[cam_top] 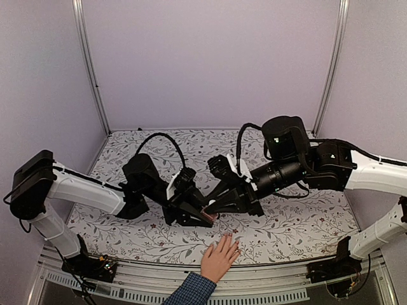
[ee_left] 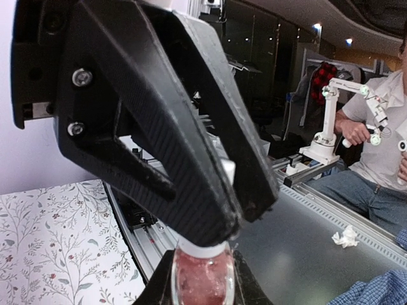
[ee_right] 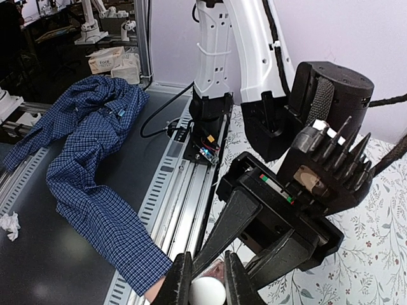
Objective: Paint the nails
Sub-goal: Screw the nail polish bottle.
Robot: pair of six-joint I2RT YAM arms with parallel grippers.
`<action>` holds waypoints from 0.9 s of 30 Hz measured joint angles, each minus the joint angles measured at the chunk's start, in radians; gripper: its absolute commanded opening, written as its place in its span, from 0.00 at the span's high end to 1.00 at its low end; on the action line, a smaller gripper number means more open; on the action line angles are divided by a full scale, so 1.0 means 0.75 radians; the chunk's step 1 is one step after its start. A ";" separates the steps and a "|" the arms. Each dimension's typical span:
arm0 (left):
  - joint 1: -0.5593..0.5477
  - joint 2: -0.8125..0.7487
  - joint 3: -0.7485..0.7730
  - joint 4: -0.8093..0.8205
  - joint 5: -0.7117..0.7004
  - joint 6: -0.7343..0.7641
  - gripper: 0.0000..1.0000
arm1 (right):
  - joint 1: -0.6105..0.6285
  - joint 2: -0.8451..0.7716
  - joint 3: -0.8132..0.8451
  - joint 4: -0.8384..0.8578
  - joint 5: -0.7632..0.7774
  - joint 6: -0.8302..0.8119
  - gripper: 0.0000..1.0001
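I read the left gripper pressed shut on the small pink translucent bottle, and the right gripper pinching its round white cap. The light-skinned human hand, in a blue checked cuff, lies flat at the near edge of the floral-patterned tabletop. Its tiny fingernails lie just below both grippers in the top view, near them but not touching

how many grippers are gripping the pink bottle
2: the left gripper clamps the pink bottle by its body, and the right gripper pinches its white cap. Neither is hidden.
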State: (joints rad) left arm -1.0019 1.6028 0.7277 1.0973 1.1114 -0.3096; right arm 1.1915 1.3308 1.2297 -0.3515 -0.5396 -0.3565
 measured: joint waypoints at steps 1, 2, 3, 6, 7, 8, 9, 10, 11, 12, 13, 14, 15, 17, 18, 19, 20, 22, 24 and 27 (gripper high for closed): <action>0.003 -0.004 -0.003 -0.033 0.000 0.020 1.00 | -0.001 0.014 0.015 -0.026 0.010 0.001 1.00; 0.007 -0.009 -0.007 -0.057 -0.001 0.039 1.00 | -0.002 0.028 0.027 -0.046 0.016 0.001 1.00; 0.012 -0.018 -0.011 -0.089 -0.001 0.059 1.00 | -0.003 0.040 0.038 -0.063 0.021 0.001 1.00; 0.025 -0.045 -0.028 -0.150 -0.010 0.099 1.00 | -0.003 0.068 0.065 -0.095 0.040 0.001 1.00; 0.028 -0.053 -0.034 -0.167 -0.015 0.106 1.00 | -0.003 0.073 0.068 -0.098 0.045 0.002 1.00; 0.032 -0.061 -0.041 -0.179 -0.024 0.112 1.00 | -0.004 0.076 0.069 -0.100 0.052 0.002 1.00; 0.034 -0.067 -0.048 -0.184 -0.035 0.115 1.00 | -0.004 0.078 0.069 -0.100 0.061 0.002 1.00; 0.037 -0.073 -0.054 -0.185 -0.044 0.117 1.00 | -0.003 0.078 0.069 -0.098 0.069 0.003 1.00; 0.038 -0.076 -0.061 -0.183 -0.056 0.118 1.00 | -0.003 0.078 0.068 -0.096 0.078 0.004 1.00; 0.041 -0.078 -0.067 -0.175 -0.068 0.117 1.00 | -0.003 0.078 0.067 -0.092 0.084 0.006 1.00; 0.044 -0.079 -0.071 -0.171 -0.078 0.116 1.00 | -0.003 0.077 0.064 -0.087 0.090 0.009 1.00; 0.047 -0.079 -0.074 -0.168 -0.089 0.115 1.00 | -0.004 0.076 0.063 -0.085 0.098 0.012 1.00; 0.049 -0.079 -0.076 -0.165 -0.098 0.115 1.00 | -0.004 0.076 0.062 -0.083 0.108 0.017 1.00; 0.051 -0.082 -0.077 -0.164 -0.113 0.116 1.00 | -0.005 0.076 0.062 -0.079 0.125 0.028 1.00; 0.052 -0.089 -0.082 -0.164 -0.131 0.118 1.00 | -0.007 0.075 0.062 -0.077 0.131 0.033 1.00; 0.053 -0.095 -0.089 -0.163 -0.149 0.119 1.00 | -0.008 0.076 0.062 -0.073 0.138 0.037 1.00; 0.054 -0.102 -0.098 -0.162 -0.174 0.122 1.00 | -0.009 0.078 0.062 -0.068 0.153 0.043 1.00; 0.055 -0.117 -0.119 -0.155 -0.225 0.128 1.00 | -0.011 0.081 0.062 -0.056 0.181 0.061 1.00; 0.057 -0.132 -0.141 -0.144 -0.283 0.131 1.00 | -0.011 0.086 0.062 -0.042 0.212 0.078 1.00; 0.057 -0.152 -0.168 -0.142 -0.379 0.133 1.00 | -0.011 0.095 0.062 -0.022 0.277 0.102 1.00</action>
State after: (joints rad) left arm -0.9588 1.4887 0.6018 0.9905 0.8272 -0.2096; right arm 1.1831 1.4017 1.2762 -0.3683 -0.3317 -0.2802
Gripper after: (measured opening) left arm 0.224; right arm 0.146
